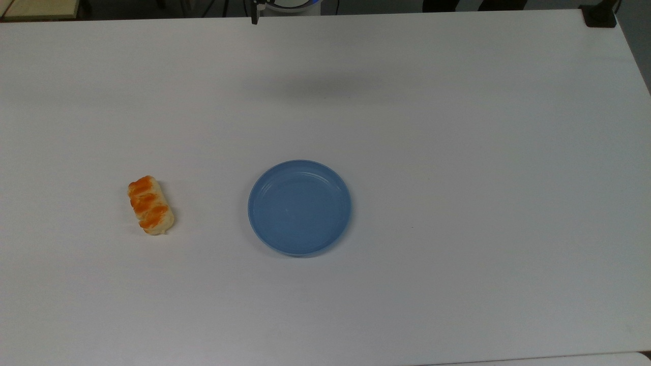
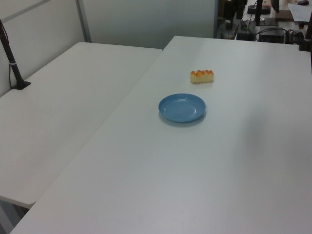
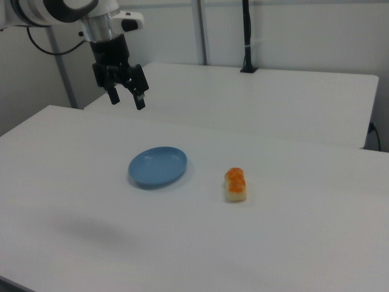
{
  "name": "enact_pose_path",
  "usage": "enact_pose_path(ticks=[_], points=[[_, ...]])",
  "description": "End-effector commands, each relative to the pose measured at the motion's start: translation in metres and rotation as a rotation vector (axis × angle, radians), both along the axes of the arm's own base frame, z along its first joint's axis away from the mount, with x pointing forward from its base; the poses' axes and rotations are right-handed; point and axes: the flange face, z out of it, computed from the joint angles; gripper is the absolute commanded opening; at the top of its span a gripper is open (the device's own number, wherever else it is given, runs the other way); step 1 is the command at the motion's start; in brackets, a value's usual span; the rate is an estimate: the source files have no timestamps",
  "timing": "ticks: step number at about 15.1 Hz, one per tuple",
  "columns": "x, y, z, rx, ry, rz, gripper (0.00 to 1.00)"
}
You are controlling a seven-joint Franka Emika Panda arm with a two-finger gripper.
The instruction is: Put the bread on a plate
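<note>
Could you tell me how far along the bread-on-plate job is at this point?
Nothing looks done yet. The bread lies on the table, apart from the plate, which holds nothing. In hand: in the right view the gripper hangs open and empty, high above the table and away from the bread. Left: reach the bread, grasp it, carry it over and set it on the plate.
</note>
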Motion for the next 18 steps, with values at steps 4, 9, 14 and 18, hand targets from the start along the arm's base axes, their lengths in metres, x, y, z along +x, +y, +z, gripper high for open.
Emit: enact_pose_path(ticks=[4, 9, 14, 18], points=[[-0.01, 0.002, 0.004, 0.023, 0.021, 0.045, 1.0], [-0.001, 0.006, 0.006, 0.09, -0.058, 0.041, 1.0], [0.001, 0.005, 0.0, 0.096, -0.065, 0.036, 1.0], [0.002, 0.006, -0.004, 0.096, -0.073, 0.036, 1.0]])
